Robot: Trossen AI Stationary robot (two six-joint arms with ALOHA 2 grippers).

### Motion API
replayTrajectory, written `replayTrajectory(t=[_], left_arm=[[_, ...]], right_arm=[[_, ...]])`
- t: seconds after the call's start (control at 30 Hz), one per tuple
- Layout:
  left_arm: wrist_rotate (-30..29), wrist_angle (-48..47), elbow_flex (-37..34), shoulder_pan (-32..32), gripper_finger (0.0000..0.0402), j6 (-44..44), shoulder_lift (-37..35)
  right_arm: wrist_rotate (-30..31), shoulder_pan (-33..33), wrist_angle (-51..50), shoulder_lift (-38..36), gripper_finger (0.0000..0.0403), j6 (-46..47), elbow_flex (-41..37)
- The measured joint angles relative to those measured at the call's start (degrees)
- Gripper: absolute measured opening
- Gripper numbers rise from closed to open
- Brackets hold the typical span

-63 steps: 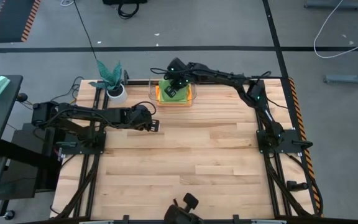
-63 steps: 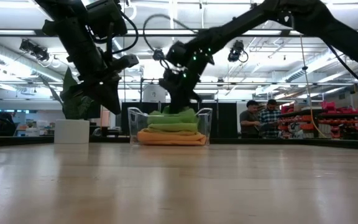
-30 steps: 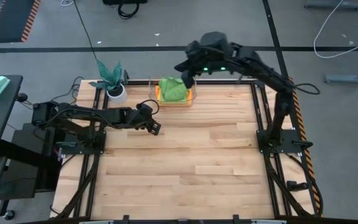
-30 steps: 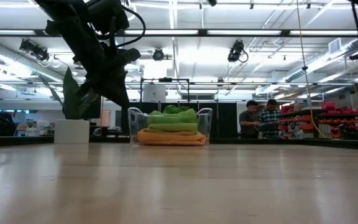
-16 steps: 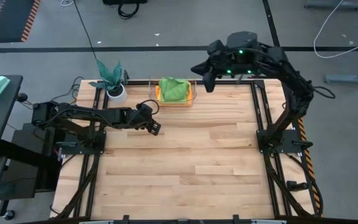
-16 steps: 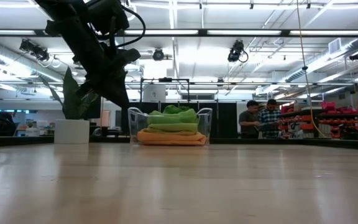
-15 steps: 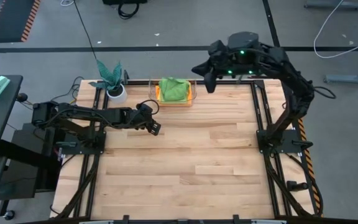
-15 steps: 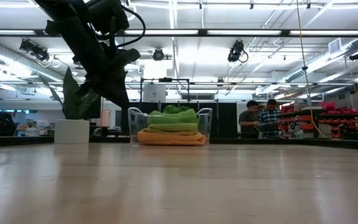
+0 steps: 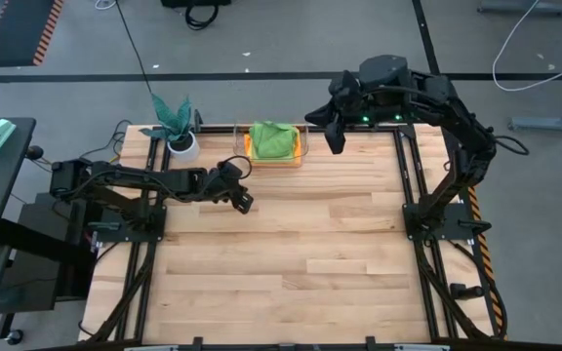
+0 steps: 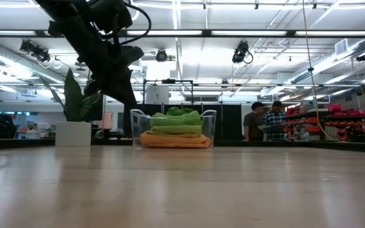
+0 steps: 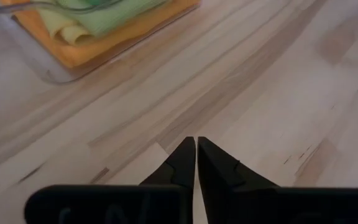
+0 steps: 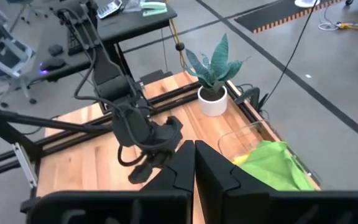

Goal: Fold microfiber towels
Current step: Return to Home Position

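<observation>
**Clear bin [image 9: 303, 156] holding the microfiber towels [image 9: 272, 138]**

They are lying stacked, green on top, near the right hand [image 9: 334, 138], which is hovering pinched shut and empty. The left hand [image 9: 246, 203], likewise closed, is hanging near the bin above the tabletop [image 9: 301, 253].

Robotics lab in open industrial hall | wooden workbench [image 9: 281, 253] on grey concrete floor [image 9: 261, 39], hazard-striped mat [image 9: 18, 29] | strip lights [image 10: 177, 19] overhead, two people [image 10: 266, 120] in the background

grey concrete floor [image 9: 515, 244] (black tape lines), hazard-striped mat [image 9: 18, 29], bright ceiling lights [image 10: 177, 63], two people [image 10: 266, 121] standing far back
</observation>
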Motion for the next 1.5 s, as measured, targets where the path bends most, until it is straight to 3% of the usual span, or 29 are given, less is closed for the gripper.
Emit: replayTrajectory(t=[0.37,0.5,0.77,1.07,1.3,1.5], left_arm=[[0.01,0.28,0.0,-0.61,0.0019,3.65,-0.03],[1.01,0.47,0.04,-0.86,0.0017,3.65,-1.32],[1.27,0.02,3.4,-0.9,0.003,6.44,-12.48],[1.38,-0.45,8.87,-2.27,0.0023,12.1,-27.5],[1.37,-0.3,9.44,-6.22,0.002,1.57,-35.49],[4.69,3.48,9.44,-12.29,0.0029,6.37,-39.16]], right_arm=[[-0.15,-0.11,0.1,0.0,0.0016,2.6,0.0],[-2.75,-0.11,-0.4,-0.22,0.0016,2.79,-0.02],[-8.13,2.31,-1.75,-4.36,0.0016,1.53,-0.07],[-8.17,12.15,-3.8,-13.83,0.0016,-0.18,-0.02],[-8.17,23.51,-5.62,-20.42,0.0016,1.87,-0.45],[-6.84,31.06,-5.92,-25.77,0.0016,4.28,-4.42]])
